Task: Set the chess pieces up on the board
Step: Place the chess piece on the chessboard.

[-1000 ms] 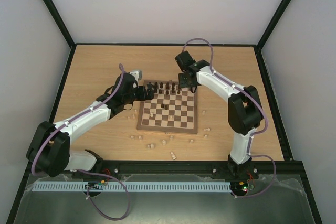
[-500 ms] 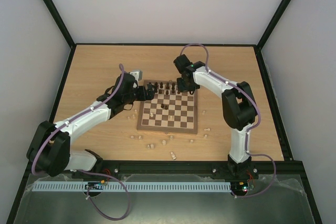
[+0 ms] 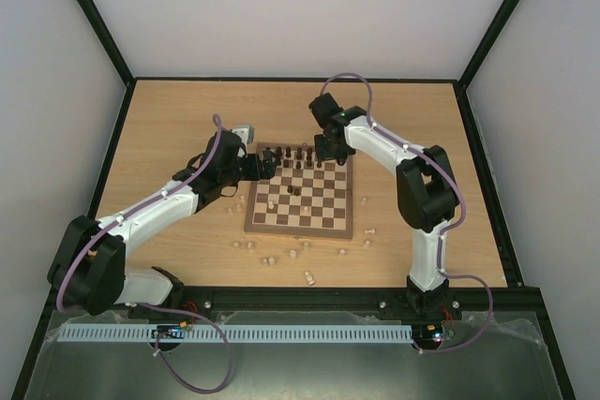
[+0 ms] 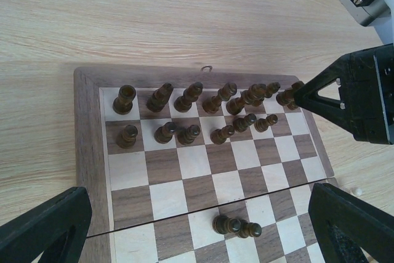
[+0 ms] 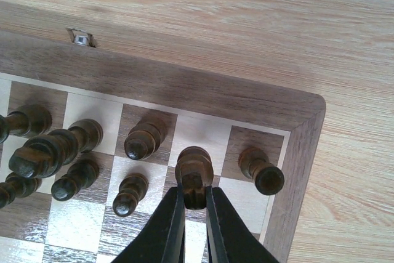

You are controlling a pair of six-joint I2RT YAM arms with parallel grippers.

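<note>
Dark piece [image 5: 194,178] pinched in the right fingers [image 5: 171,226] near the board's [image 5: 184,87] corner; left fingers [image 4: 46,226] wide open, empty; next, I reckon: set it upright, release.

right arm [image 3: 380,141] slightly further left

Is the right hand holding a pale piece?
No, the right hand grips a dark brown piece near the board's corner.
</note>
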